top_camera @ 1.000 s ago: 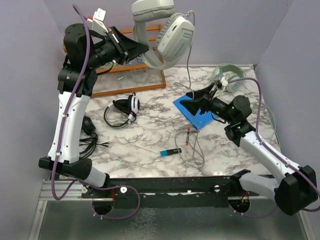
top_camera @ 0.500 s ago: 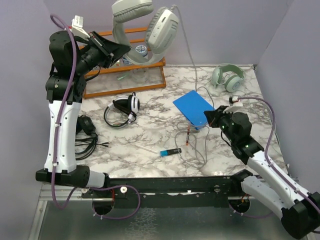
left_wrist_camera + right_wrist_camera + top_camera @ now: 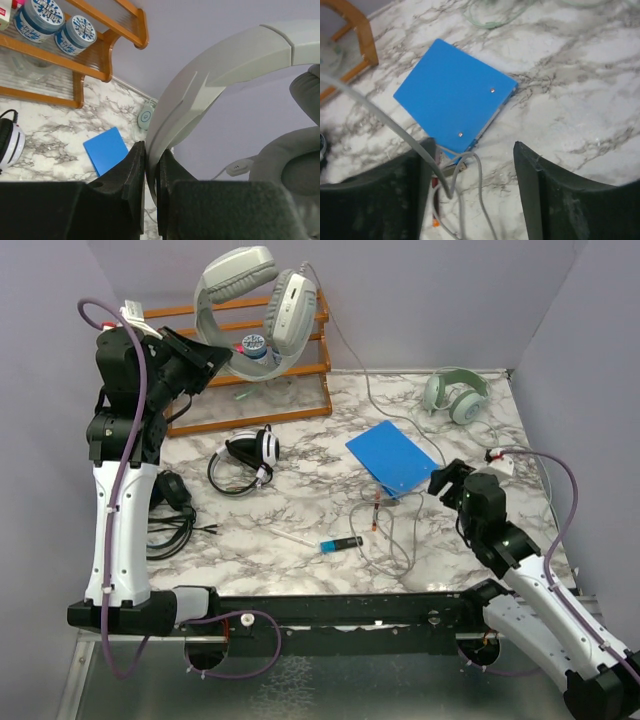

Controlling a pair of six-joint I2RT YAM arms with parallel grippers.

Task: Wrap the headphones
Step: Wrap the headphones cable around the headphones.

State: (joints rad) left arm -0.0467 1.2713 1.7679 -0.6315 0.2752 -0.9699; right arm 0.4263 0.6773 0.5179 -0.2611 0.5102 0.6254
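Observation:
My left gripper [image 3: 216, 356] is raised at the back left, shut on the headband of the pale grey-white headphones [image 3: 262, 298]. In the left wrist view the band [image 3: 200, 80] rises from between my jaws [image 3: 151, 150]. Their grey cable [image 3: 372, 392] hangs down to the table and ends in loose loops [image 3: 398, 543]. My right gripper [image 3: 446, 480] is open and empty, low beside those loops. The cable [image 3: 479, 172] passes close to its left finger. The white-and-black headphones [image 3: 248, 454] lie on the table. The all-black pair [image 3: 172, 502] lies at the left edge.
A blue pad [image 3: 394, 457] lies mid-table and also shows in the right wrist view [image 3: 452, 95]. A wooden rack [image 3: 255, 412] with tins [image 3: 47, 15] stands at the back left. Pale green headphones [image 3: 455, 394] lie at the back right. A blue pen [image 3: 341, 542] lies near the front.
My left arm has swung left and drawn back, carrying the grey-white headphones with it. My right gripper has pulled back off the blue pad toward the near right.

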